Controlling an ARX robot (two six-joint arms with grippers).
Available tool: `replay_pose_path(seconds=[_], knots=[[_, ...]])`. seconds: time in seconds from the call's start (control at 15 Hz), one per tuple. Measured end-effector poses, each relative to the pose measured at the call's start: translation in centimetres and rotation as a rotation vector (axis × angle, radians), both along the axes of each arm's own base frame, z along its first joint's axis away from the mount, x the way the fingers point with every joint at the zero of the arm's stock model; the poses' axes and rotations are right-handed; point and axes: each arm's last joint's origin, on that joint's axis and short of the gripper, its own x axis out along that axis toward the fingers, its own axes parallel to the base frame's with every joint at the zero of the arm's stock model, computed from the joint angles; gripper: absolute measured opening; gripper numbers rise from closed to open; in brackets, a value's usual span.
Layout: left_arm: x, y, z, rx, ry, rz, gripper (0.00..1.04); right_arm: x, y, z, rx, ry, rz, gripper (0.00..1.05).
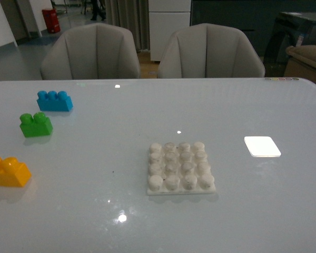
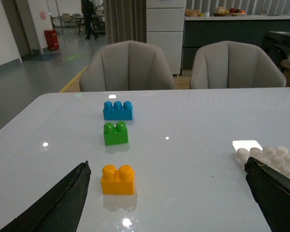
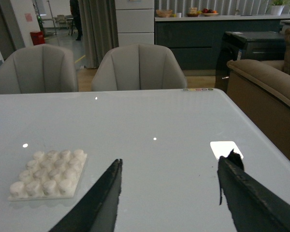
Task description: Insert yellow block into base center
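Note:
The yellow block (image 1: 9,172) lies on the table at the near left; the left wrist view shows it (image 2: 118,179) just ahead of the left gripper (image 2: 167,166), nearer its left finger. That gripper is open and empty. The white studded base (image 1: 180,168) sits near the table's middle; it also shows in the left wrist view (image 2: 273,157) and in the right wrist view (image 3: 49,174). The right gripper (image 3: 170,162) is open and empty, to the right of the base. Neither arm shows in the front view.
A green two-stud brick (image 1: 36,124) and a blue three-stud brick (image 1: 55,100) lie behind the yellow block. A flat white rectangle (image 1: 262,146) lies right of the base. Two grey chairs (image 1: 90,51) stand behind the table's far edge.

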Motion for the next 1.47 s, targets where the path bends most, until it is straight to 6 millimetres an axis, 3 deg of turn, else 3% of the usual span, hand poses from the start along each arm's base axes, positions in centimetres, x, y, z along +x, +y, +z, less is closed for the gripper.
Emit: replay_pose_path(seconds=[0.2,0.27,0.6,0.67,0.74,0.94,1.14,1.34,1.47], knots=[[0.0,0.0,0.0,0.0,0.0,0.0,0.98,0.0,0.0,0.0,0.0,0.0,0.0,0.92],[0.0,0.0,0.0,0.0,0.0,0.0,0.98,0.0,0.0,0.0,0.0,0.0,0.0,1.0],[0.0,0.0,0.0,0.0,0.001,0.0,0.98,0.0,0.0,0.0,0.0,0.0,0.0,0.98],[0.0,-0.4,-0.2,-0.025,0.215,0.057,0.98,0.0,0.0,0.0,-0.001,0.0,0.0,0.98],[0.2,-1.0,0.5,-0.013,0.32,0.063,0.98,0.0,0.0,0.0,-0.001,-0.002,0.0,0.98],[0.0,-1.3,2.5,-0.042,0.239,0.052,0.98,0.0,0.0,0.0,-0.001,-0.001,0.0,0.98],[4.0,0.5,2.6,-0.068,0.213,0.046,0.98,0.0,0.0,0.0,-0.001,-0.001,0.0,0.98],[11.7,3.4,4.2,-0.053,0.167,0.021,0.98,0.0,0.0,0.0,-0.001,-0.001,0.0,0.98],[17.7,5.9,2.9,-0.03,0.242,0.029,0.98,0.0,0.0,0.0,-0.001,-0.001,0.0,0.98]])
